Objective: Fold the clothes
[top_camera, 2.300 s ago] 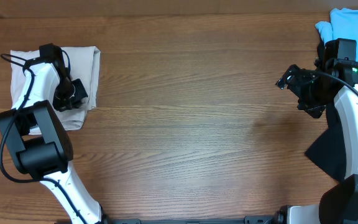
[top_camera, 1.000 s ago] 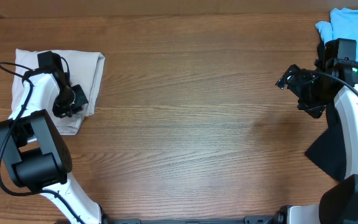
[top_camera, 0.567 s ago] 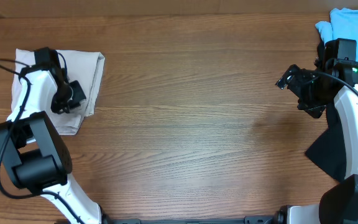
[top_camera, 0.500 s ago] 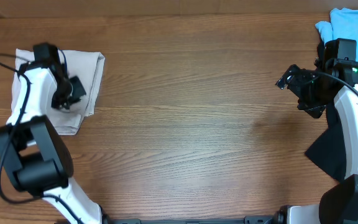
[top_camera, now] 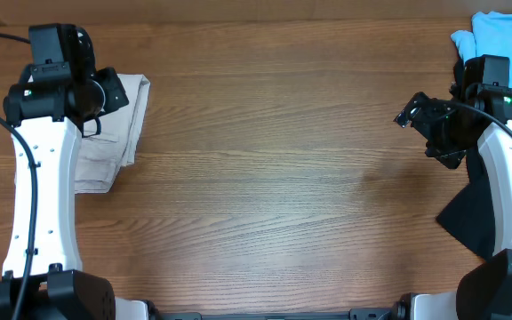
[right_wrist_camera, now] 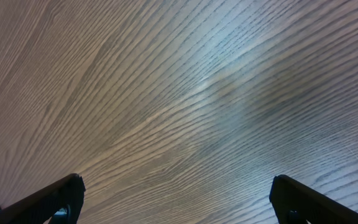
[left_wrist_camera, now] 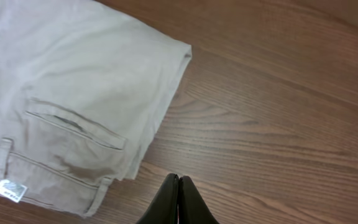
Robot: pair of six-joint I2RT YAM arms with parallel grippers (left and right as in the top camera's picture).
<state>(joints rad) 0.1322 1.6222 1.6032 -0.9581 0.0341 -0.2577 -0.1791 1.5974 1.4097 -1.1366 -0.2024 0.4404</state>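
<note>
from the left wrist only, the shorts [left_wrist_camera: 73,68] show a white label [left_wrist_camera: 10,190].

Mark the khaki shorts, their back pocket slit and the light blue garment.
khaki shorts [left_wrist_camera: 86,68], left wrist view, on the smooth folded panel above the pocket.
back pocket slit [left_wrist_camera: 73,126], left wrist view, on the middle of the slit.
light blue garment [top_camera: 505,34], overhead view, on its bare upper fold.

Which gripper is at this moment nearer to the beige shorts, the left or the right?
Left. The left gripper, shut, hangs close by the edge of the shorts. The right gripper, open, is far across the table, near its opposite end.
</note>
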